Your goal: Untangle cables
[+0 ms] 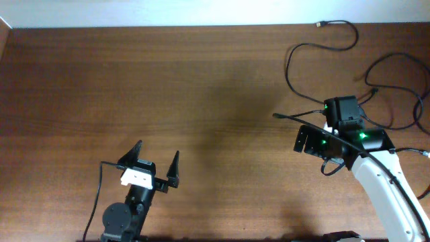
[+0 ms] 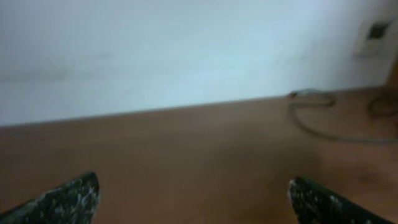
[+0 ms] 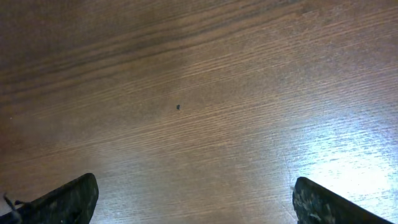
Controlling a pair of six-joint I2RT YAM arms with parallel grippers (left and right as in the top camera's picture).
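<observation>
Cables point(image 1: 288, 67): thin black loose strands, spread over the far right part of the table point(image 1: 168, 81), not bundled. I count two strands for certain. The first runs from a small metallic plug point(image 1: 321, 24) at the far edge and loops down toward my right arm. The second strand point(image 1: 403, 56) curves further to the right. Where they pass under my right arm I cannot tell whether they cross or whether a third lies among them.

Right pincer point(image 1: 299, 138): one, released, jaws wide, only bare wood between them. The cables lie near it, toward the far edge and to its right; none is in its grasp.

Left pincer point(image 1: 157, 151): one, released, empty, at the near left, well apart from the cables. Its own camera shows one strand point(image 2: 323, 134) far off to the right, below the pale wall point(image 2: 186, 50).
</observation>
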